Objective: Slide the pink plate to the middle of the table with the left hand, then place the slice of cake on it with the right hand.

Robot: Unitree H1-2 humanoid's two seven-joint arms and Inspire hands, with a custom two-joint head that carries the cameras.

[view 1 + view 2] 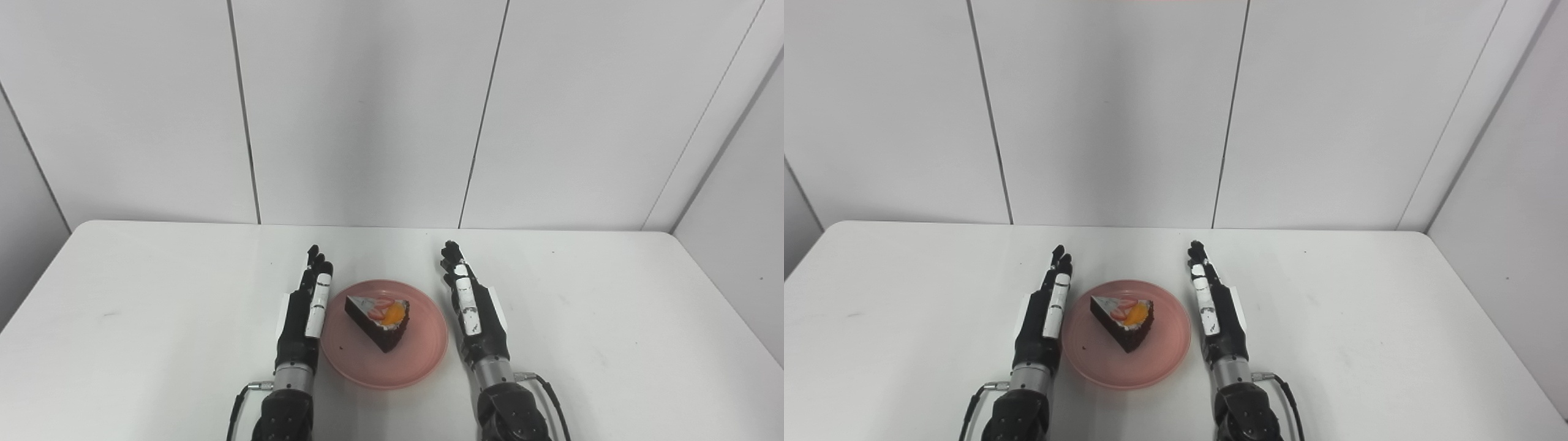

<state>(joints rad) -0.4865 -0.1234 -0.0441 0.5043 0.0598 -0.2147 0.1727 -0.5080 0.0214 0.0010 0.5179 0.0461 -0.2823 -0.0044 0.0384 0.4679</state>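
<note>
A pink plate [422, 355] lies on the white table near the front middle. A dark chocolate cake slice [376, 317] with white icing and fruit on top sits on the plate. My left hand [306, 306] is open with fingers straight, edge-on just left of the plate's rim, holding nothing. My right hand [474, 306] is open with fingers straight, just right of the plate's rim, holding nothing. The same shows in the right eye view: plate [1164, 355], cake [1123, 318], left hand [1044, 312], right hand [1216, 309].
The white table [153, 306] runs to grey wall panels at the back and sides. Cables [545, 389] hang from both wrists near the front edge. Nothing else stands on the table.
</note>
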